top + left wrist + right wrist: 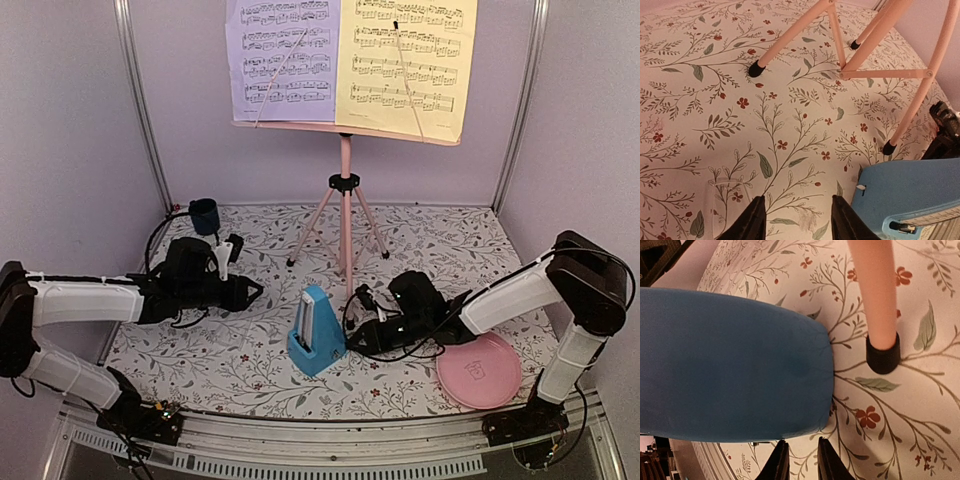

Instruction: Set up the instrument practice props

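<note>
The pink tripod music stand (345,205) stands at the back middle. Its desk holds a lavender music sheet (283,55) on the left and a yellow music sheet (405,60) on the right. In front of it the blue pyramid metronome (317,330) stands upright on the floral cloth. My left gripper (258,291) is raised to the metronome's left, open and empty (797,197), with the metronome (910,195) off to its right. My right gripper (352,338) is just right of the metronome's base. Its jaws (802,441) stand a narrow gap apart with nothing between them, beside the metronome (730,365).
A round pink plate (478,370) lies at the front right near the right arm's base. A small dark blue cup (204,215) stands at the back left. The stand's leg with its black foot (882,355) is close to my right gripper. Metal frame posts rise at the back corners.
</note>
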